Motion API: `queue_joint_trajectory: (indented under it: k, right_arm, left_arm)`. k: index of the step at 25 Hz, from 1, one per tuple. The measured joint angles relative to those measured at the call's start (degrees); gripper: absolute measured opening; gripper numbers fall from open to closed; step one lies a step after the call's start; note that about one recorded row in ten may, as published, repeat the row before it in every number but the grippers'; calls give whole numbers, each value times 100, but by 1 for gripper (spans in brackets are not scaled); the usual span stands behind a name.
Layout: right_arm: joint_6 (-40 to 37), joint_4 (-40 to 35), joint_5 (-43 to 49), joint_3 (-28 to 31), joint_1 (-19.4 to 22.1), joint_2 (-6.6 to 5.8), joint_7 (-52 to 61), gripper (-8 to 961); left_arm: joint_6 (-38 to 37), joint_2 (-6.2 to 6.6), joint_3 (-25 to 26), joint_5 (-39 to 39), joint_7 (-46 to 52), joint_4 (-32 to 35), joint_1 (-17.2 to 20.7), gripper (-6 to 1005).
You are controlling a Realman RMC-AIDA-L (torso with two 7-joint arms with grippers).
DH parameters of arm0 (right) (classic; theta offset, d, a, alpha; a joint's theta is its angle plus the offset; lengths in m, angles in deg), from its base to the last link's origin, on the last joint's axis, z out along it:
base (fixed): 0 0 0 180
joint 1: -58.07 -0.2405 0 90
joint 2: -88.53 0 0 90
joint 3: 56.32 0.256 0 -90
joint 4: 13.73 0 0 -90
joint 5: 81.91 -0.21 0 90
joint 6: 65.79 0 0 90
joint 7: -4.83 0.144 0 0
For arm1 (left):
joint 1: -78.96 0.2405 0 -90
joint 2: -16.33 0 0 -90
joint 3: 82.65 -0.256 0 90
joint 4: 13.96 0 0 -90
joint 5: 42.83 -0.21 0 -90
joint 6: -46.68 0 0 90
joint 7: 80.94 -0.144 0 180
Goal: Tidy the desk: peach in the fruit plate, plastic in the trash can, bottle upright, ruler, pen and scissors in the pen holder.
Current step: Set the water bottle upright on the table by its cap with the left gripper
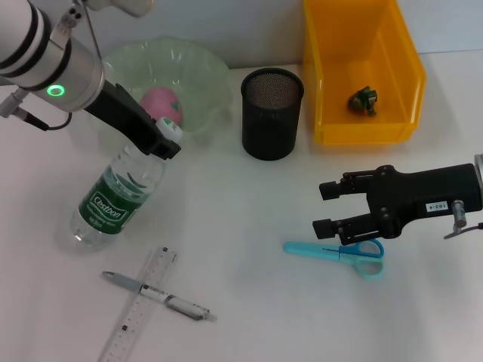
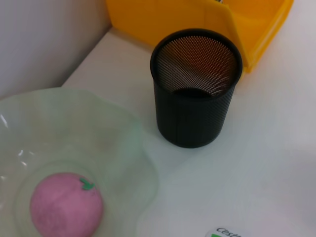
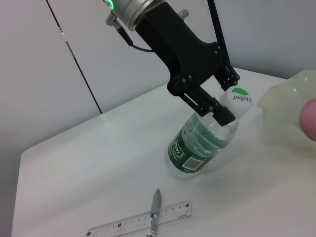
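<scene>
The bottle (image 1: pixel 115 197) leans on the desk (image 1: pixel 249 309), base down and cap (image 3: pixel 236 100) raised. My left gripper (image 1: pixel 162 140) is shut on its neck, also seen in the right wrist view as the left gripper (image 3: pixel 217 106) on the bottle (image 3: pixel 200 143). The peach (image 1: pixel 162 105) lies in the fruit plate (image 1: pixel 207 75). My right gripper (image 1: pixel 326 207) is open, just above the scissors (image 1: pixel 339 250) lying flat. The pen (image 1: pixel 160 295) lies across the ruler (image 1: pixel 139 311) at the front left. The pen holder (image 1: pixel 272 113) stands empty mid-desk. A crumpled plastic piece (image 1: pixel 364 100) lies in the trash can (image 1: pixel 324 98).
The left wrist view shows the pen holder (image 2: pixel 195 94) between the fruit plate (image 2: pixel 143 148) holding the peach (image 2: pixel 66 205) and the trash can (image 2: pixel 163 19). A wall runs behind the desk. Bare tabletop lies between the ruler and the scissors.
</scene>
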Motion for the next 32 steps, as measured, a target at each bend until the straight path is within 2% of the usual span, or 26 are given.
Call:
queue_joint_trajectory:
  k: [23,32]
  right_arm:
    - [-1,-53,-54,74,-4,-2,-113,741]
    - [0,-59,-73,83,-12,-5,-117,738]
  left_arm:
    - [-486,15,809,8,-4,383,5,443]
    - [-548,16,939,9,-6,432,8,459]
